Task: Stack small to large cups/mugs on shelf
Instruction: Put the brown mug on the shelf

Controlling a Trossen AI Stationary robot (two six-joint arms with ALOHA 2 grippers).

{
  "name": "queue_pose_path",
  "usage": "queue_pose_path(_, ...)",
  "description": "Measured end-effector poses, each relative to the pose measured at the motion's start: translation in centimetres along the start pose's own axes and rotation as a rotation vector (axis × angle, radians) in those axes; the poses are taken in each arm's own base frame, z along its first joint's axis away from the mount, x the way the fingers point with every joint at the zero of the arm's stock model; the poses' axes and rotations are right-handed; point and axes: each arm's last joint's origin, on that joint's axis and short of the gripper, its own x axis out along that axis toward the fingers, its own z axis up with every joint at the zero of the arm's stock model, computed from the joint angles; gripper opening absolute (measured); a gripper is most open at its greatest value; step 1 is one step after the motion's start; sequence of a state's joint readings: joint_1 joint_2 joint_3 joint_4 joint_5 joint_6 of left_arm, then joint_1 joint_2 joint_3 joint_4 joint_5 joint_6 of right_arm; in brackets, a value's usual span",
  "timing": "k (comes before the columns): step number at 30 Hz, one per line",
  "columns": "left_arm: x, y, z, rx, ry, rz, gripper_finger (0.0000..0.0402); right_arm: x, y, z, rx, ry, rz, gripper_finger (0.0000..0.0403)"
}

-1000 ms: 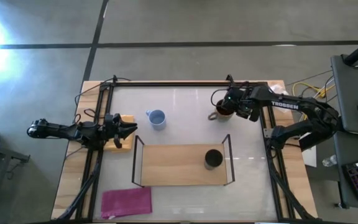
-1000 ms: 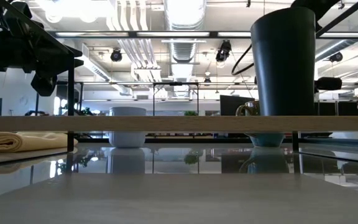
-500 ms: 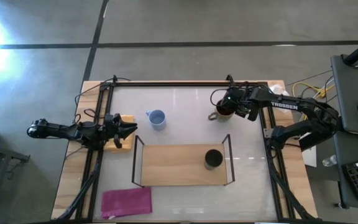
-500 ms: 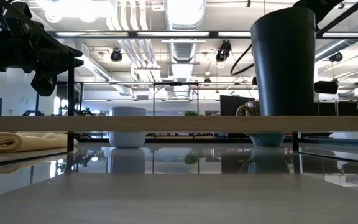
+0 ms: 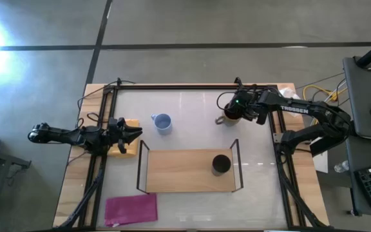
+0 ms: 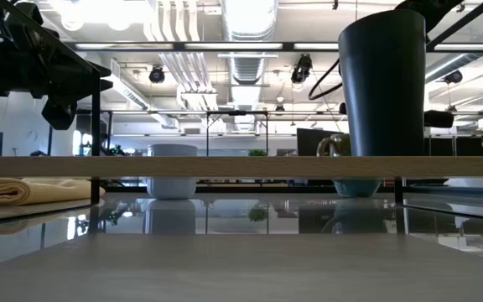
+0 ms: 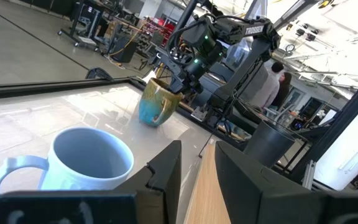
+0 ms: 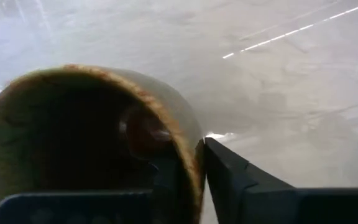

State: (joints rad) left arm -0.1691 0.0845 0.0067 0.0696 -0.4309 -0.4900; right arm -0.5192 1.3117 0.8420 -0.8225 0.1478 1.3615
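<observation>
The brown mug (image 5: 230,113), teal at its foot (image 7: 156,103), is at the far right of the table, with my right gripper (image 5: 239,108) shut on its rim. The light blue mug (image 5: 163,122) stands on its base on the table left of it. The black mug (image 5: 221,164) stands on the right end of the wooden shelf board (image 5: 179,171). My left gripper (image 5: 133,135) is open and empty over the yellow cloth (image 5: 129,124) at the table's left, pointing at the blue mug (image 7: 86,165). My right gripper has the brown mug's wall at the rim (image 8: 194,167) pinched, one finger inside the mug and one finger (image 8: 241,183) outside. The fingers come from the table's right, slanting down. The mug is upright (image 7: 160,93); its foot is on the table.
Thin black wire uprights (image 5: 237,154) stand at both ends of the shelf board. A pink cloth (image 5: 131,208) lies at the near left corner. The tabletop between the blue mug and the brown mug is bare glass (image 5: 192,113).
My right gripper has closed on the brown mug's rim. The other mugs have kept still.
</observation>
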Motion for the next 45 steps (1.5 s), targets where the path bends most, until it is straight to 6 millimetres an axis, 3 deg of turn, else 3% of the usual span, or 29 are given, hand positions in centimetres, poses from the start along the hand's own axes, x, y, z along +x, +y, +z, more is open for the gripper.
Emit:
queue_pose_path(10, 0.0, 0.0, 0.0, 0.000, 0.000, 0.000, 0.0084, -0.1, 0.9, 0.2, -0.030, -0.010, 0.095, 0.0036)
queue_pose_path(13, 0.0, 0.0, 0.0, 0.000, 0.000, 0.000, 0.0084, -0.7, 1.6, 0.2, -0.112, 0.010, 0.137, 0.0036)
queue_pose_path(22, 0.0, 0.0, 0.0, 0.000, 0.000, 0.000, 0.0084, -6.6, 7.5, 0.7, -0.408, -0.052, 0.318, 0.0036)
queue_pose_path(27, 0.0, 0.0, 0.0, 0.000, 0.000, 0.000, 0.0084, -8.3, 11.5, 0.5, -0.589, -0.002, 0.243, 0.0036)
queue_pose_path(36, 0.0, 0.0, 0.0, 0.000, 0.000, 0.000, 0.0084, -9.8, 18.0, -4.0, -0.931, 0.129, 0.216, 0.0036)
queue_pose_path(45, 0.0, 0.0, 0.0, 0.000, 0.000, 0.000, 0.0084, -12.6, 18.1, -10.7, -1.090, 0.179, 0.158, 0.0036)
